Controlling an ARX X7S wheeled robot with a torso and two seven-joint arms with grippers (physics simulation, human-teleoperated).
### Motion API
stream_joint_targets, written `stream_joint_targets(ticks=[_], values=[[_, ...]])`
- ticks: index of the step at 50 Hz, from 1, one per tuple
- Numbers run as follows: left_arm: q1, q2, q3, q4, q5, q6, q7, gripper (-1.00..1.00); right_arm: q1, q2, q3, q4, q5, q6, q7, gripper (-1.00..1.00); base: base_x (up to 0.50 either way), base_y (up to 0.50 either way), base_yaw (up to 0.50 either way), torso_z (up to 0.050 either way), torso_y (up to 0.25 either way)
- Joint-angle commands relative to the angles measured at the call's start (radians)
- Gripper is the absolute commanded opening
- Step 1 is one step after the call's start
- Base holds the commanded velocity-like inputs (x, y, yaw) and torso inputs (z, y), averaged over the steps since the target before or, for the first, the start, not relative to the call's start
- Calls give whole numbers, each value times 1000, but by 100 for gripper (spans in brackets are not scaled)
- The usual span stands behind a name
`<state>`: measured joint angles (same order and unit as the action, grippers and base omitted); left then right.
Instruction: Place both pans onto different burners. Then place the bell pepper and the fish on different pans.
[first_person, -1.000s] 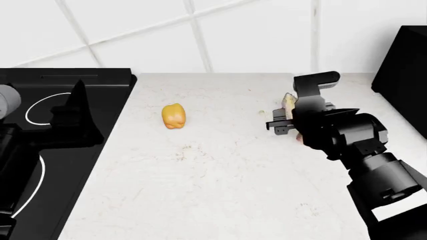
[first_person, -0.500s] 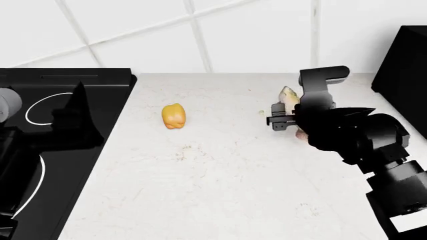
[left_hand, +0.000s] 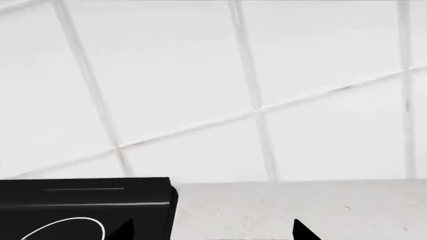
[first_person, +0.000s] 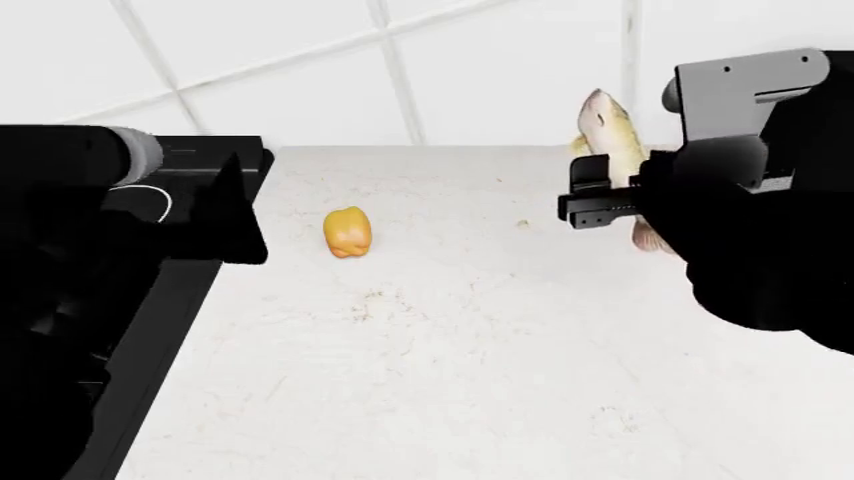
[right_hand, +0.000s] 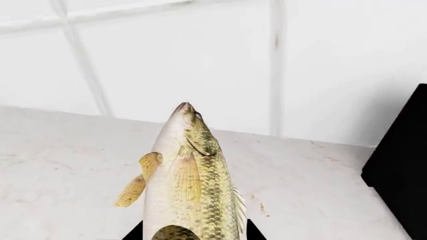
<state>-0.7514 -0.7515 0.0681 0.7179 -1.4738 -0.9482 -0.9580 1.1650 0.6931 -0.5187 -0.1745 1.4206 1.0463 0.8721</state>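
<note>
Right gripper (first_person: 617, 205) clamped on the fish (first_person: 610, 135), held up off the worktop (first_person: 467, 330) near its back right corner. Fish points head-up toward the tiled wall (first_person: 400, 60), pale belly and tail end partly hidden behind the black gripper body. Right wrist view: fish (right_hand: 190, 175) rises straight out from between the two dark fingertips (right_hand: 253, 232), snout toward the wall, yellowish fin sticking out on one side, scales olive-green, belly pale. Dark block (right_hand: 400, 175) sits at the right edge of the worktop by the wall.

Bell pepper (first_person: 347, 232) lies on the white speckled worktop, left of centre, toward the back edge, well apart from the fish and touched by nothing. It sits near the cooktop (first_person: 200, 160) but not on it.

Left gripper (first_person: 220, 215) hangs over the cooktop at the left side of the worktop, empty. Left wrist view shows only two dark fingertips (left_hand: 303, 232) set apart with nothing between them, so it reads as spread wide. Same view shows the back corner of the black cooktop (left_hand: 87, 197) and part of a white-outlined burner circle (left_hand: 73, 227).

Pans not seen in any view.
</note>
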Motion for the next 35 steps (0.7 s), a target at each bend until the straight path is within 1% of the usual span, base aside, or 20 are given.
stream_joint_targets(ticks=[1, 3, 6, 10, 17, 24, 35], values=[[-185, 124, 190, -198, 96, -73, 66, 100, -17, 92, 94, -197, 124, 40, 120, -100, 0, 0, 0, 0, 0], [-200, 147, 217, -222, 122, -75, 84, 100, -21, 100, 99, -209, 137, 41, 129, -100, 0, 0, 0, 0, 0], [-263, 189, 252, -283, 136, -95, 92, 100, -19, 104, 102, -224, 166, 46, 152, -100, 0, 0, 0, 0, 3], [-297, 218, 296, -311, 187, -95, 121, 100, -12, 104, 100, -240, 198, 53, 181, -100, 0, 0, 0, 0, 0], [-283, 248, 331, -343, 224, -77, 148, 100, -5, 106, 94, -245, 225, 61, 213, -100, 0, 0, 0, 1, 1], [-261, 291, 395, -388, 292, -50, 191, 100, 1, 91, 76, -241, 214, 67, 210, -100, 0, 0, 0, 0, 0], [-232, 330, 443, -397, 320, -30, 209, 100, -8, 99, 75, -246, 212, 62, 208, -100, 0, 0, 0, 0, 1]])
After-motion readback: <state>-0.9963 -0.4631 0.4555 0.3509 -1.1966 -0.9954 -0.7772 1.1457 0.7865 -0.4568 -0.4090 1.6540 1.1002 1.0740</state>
